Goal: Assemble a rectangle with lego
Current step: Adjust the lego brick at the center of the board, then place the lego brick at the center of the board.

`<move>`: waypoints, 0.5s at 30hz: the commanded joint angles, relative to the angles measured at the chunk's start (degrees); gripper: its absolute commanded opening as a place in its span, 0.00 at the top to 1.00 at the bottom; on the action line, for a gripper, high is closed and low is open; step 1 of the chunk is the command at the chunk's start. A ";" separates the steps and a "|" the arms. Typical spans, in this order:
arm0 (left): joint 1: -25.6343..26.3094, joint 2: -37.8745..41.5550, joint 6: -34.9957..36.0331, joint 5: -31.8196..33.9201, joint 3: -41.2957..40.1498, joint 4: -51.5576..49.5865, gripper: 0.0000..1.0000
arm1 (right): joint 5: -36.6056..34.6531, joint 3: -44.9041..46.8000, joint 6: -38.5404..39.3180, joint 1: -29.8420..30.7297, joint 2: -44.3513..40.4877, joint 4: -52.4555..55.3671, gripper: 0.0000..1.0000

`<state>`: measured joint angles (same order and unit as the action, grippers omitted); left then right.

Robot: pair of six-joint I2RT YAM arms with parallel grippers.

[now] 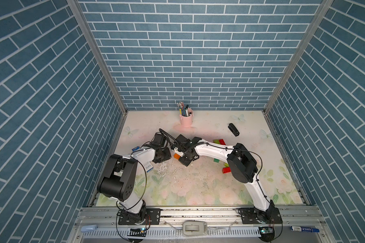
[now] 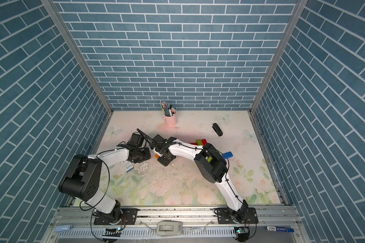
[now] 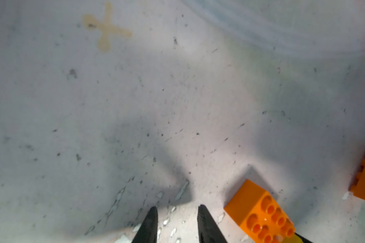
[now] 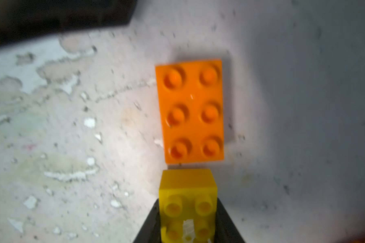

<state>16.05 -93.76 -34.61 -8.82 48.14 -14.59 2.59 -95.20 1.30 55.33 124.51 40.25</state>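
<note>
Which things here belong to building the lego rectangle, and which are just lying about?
For the job: yellow brick, orange brick, red brick, green brick, blue brick.
Lying about: black stapler, pink pen pot, blue marker.

Pink pen cup (image 1: 186, 120) upright on floral mat (image 1: 198, 189); black stapler (image 1: 233, 129) lying well apart

We see an orange brick (image 4: 191, 111) lying flat, studs up, on the counter (image 4: 303, 105), a yellow brick (image 4: 188, 195) pinched between the right fingers (image 4: 226, 221) just beside its short end, and a red brick (image 1: 226, 170) and a green brick (image 1: 216, 160) loose well apart from them.
</note>
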 commanded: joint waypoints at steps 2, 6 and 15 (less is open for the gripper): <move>0.67 -3.56 -0.15 -1.00 1.92 2.19 0.68 | 1.14 4.20 -1.88 -3.15 -4.76 0.53 0.92; 3.01 -6.57 1.19 -1.64 5.10 1.21 0.71 | 0.56 7.01 -2.97 -3.91 -6.31 -0.65 0.92; 7.10 -10.43 1.65 -4.27 7.26 1.88 0.76 | 2.07 13.97 -9.69 -6.42 -11.66 -4.82 0.92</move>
<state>22.11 -101.95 -33.74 -11.86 55.57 -10.17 3.57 -82.70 -4.47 49.71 116.18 36.80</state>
